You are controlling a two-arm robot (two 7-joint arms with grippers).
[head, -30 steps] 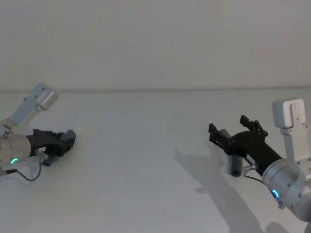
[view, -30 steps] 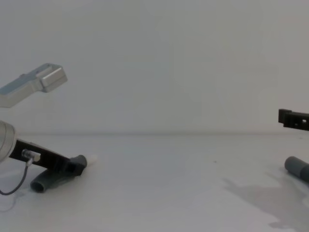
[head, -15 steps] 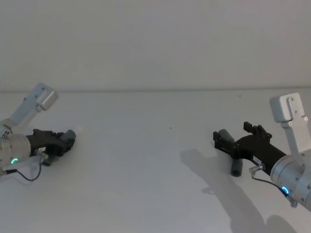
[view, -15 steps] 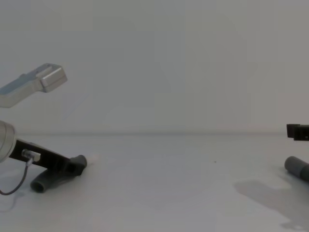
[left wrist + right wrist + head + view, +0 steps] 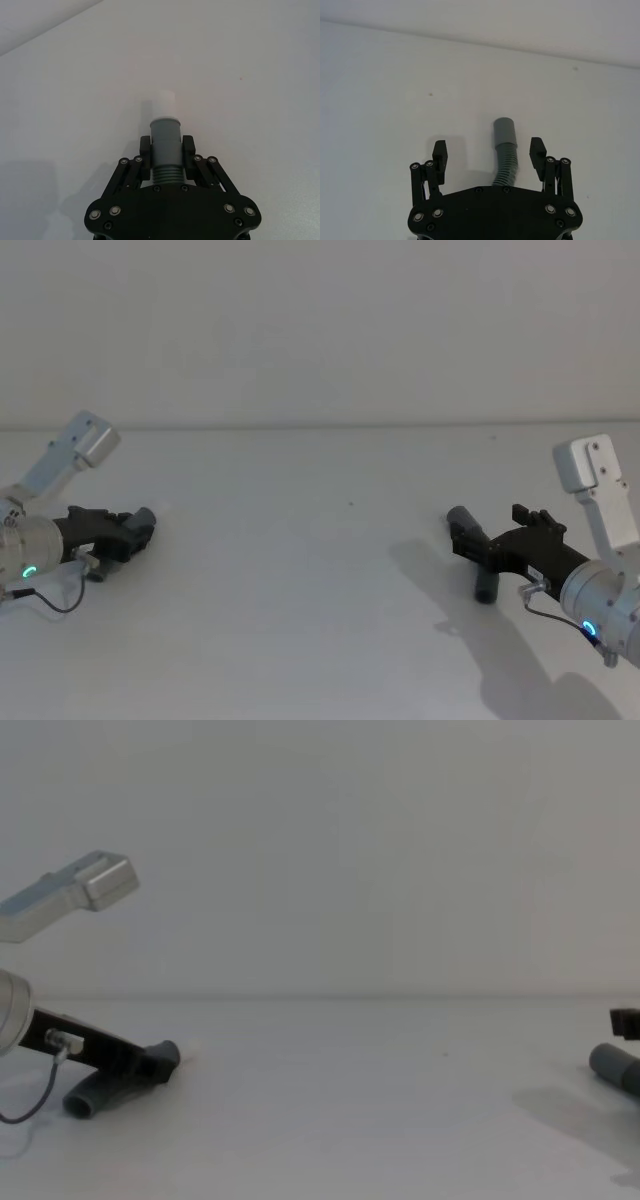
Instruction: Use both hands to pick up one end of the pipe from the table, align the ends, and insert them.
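Right gripper (image 5: 488, 146) lower now, fingers (image 5: 439, 152) wide astride pipe (image 5: 506, 167).

A pale, plain wall (image 5: 320, 330) is standing ahead of me. A small dark speck (image 5: 350, 504), possibly a stain or a crumb, is lying near mid-view. A second, fainter speck (image 5: 492, 436) is sitting closer to the wall, toward my right.

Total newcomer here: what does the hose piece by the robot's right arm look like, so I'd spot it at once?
Look on the right side of the white table, where the right gripper hangs with its jaws open. Between them lies a ribbed hose ending in a plain grey sleeve. Unlike the hose end clamped in the left gripper, it has no white tip.
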